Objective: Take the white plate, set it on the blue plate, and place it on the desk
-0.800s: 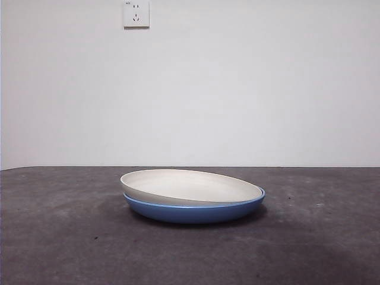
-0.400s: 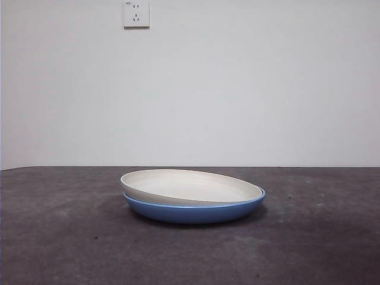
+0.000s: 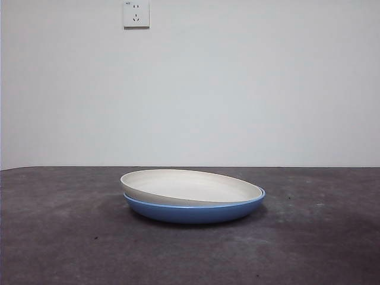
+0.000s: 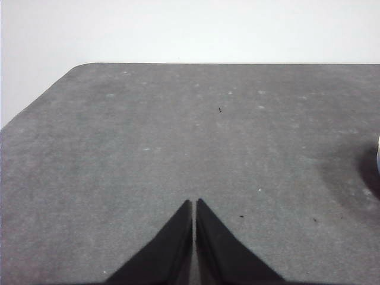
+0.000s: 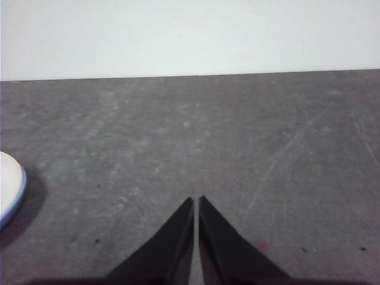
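Plain white wall (image 3: 237, 89) with a socket (image 3: 136, 13) at the upper left of the front view backs a dark grey counter (image 3: 59, 237), and neither arm reaches into that view at all. Starting from the left claw (image 4: 194, 205): its two black jaws lie pressed together, holding nothing, with only bare counter beyond the tips and a sliver of plate edge at the far right margin of its wrist picture. The right claw (image 5: 196, 203) is likewise closed and empty, hovering over bare counter, with the stacked plates just peeking in at the lower left edge of its own picture. Further out, in the middle of the front view, the white plate (image 3: 190, 187) sits inside the blue plate (image 3: 196, 211), tilted, its left rim riding higher than the blue rim while its right side sinks in level with it. Across the last second the stack has not shifted: plates and tilt are the same, though the shadow on the counter at the right has changed, and no arm has come in. I read that as the stacking step being done and the left arm parked and the right still moving, both well apart from the stack, each facing level across the counter; whatever remains would need a claw to open and return.
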Robot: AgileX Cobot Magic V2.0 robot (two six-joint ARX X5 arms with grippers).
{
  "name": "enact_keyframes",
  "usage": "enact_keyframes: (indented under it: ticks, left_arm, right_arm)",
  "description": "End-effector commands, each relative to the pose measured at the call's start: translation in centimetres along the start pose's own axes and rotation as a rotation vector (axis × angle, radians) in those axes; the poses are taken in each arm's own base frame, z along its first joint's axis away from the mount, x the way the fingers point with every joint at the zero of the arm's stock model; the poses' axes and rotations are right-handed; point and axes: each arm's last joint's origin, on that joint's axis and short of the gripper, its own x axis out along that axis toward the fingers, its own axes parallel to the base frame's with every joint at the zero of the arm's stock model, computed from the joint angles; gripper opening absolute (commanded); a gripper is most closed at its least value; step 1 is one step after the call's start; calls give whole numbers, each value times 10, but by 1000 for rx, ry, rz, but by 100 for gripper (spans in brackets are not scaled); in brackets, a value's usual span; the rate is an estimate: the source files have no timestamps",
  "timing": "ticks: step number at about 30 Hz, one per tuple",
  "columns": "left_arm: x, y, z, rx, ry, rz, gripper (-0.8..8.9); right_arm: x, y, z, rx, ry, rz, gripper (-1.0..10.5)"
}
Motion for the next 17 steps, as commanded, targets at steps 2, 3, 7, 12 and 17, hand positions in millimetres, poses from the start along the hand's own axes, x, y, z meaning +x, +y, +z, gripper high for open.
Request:
enact_keyframes:
  ticks: [2, 3, 7, 12, 17]
  left_arm:
    - [2, 0, -8, -2, 28, 4, 10]
    - [2, 0, -8, -2, 28, 4, 10]
    - [2, 0, -7, -2, 27, 4, 10]
    - [2, 0, -7, -2, 27, 4, 10]
    - [2, 0, -7, -2, 27, 4, 10]
  right_arm:
    - [0, -1, -4, 13, 23, -14, 8]
    - [0, -1, -5, 16, 40, -15, 8]
    - [0, -1, -7, 22, 56, -15, 8]
    - [0, -1, -5, 23, 39, -14, 8]
    - [0, -1, -5, 23, 38, -14, 8]
